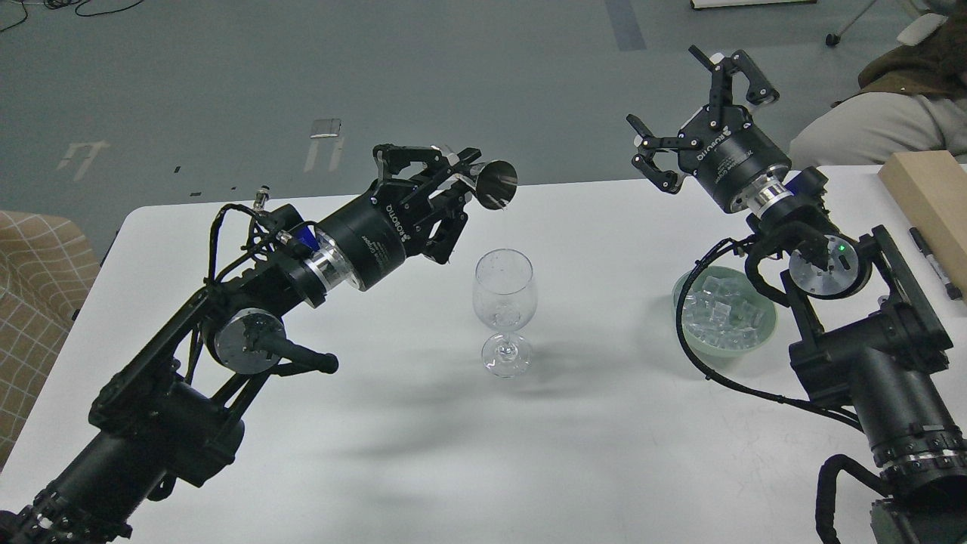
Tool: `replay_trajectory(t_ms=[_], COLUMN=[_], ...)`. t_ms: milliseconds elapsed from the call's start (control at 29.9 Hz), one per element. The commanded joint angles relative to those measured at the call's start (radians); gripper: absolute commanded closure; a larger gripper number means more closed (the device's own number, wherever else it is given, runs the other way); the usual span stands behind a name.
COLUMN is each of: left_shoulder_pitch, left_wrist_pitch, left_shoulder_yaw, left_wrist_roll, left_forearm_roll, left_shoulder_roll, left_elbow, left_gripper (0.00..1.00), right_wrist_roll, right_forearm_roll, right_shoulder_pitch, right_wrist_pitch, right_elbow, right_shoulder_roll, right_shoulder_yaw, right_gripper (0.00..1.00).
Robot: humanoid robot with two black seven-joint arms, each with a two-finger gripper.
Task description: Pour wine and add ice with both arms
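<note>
A clear stemmed wine glass [505, 302] stands upright at the middle of the white table [423, 453]. My left gripper [461, 172] is shut on a small shiny metal cup [496, 184], held tipped on its side above and just behind the glass, its round end facing me. The ice [724, 310] is a heap of clear cubes in a pale green bowl [764, 336] at the right. My right gripper [691, 113] is open and empty, raised high behind the bowl, fingers pointing up and away.
A light wooden box [929, 200] and a black pen [934, 262] lie at the table's right edge. A seated person [869, 128] is behind the right corner. A checked chair [34, 287] stands left of the table.
</note>
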Motion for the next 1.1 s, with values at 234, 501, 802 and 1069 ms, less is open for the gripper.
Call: replay_trajectory(t_ms=[234,501,802,1069], left_shoulder_pitch=[0.002,0.002,0.002,0.002], left_wrist_pitch=[0.005,0.006,0.006,0.006], left_shoulder_yaw=[-0.003,-0.003,-0.003,-0.003], left_wrist_roll=[0.0,0.0,0.0,-0.001], left_forearm_roll=[0.028,0.053,0.082,0.097], left_shoulder_roll=[0.015,0.011,0.011,0.01], left_elbow=[-0.024,-0.027,-0.03,-0.03], left_gripper=[0.93,0.93,0.93,0.93], right_wrist_roll=[0.0,0.0,0.0,0.0], right_forearm_roll=[0.0,0.0,0.0,0.0], right_shoulder_pitch=[-0.001,-0.001,-0.001,0.0], right_wrist_pitch=[0.0,0.0,0.0,0.0], right_elbow=[-0.002,-0.002,-0.002,-0.002], right_shoulder_roll=[0.0,0.0,0.0,0.0], right_shoulder_yaw=[0.0,0.0,0.0,0.0], right_gripper=[0.0,0.0,0.0,0.0])
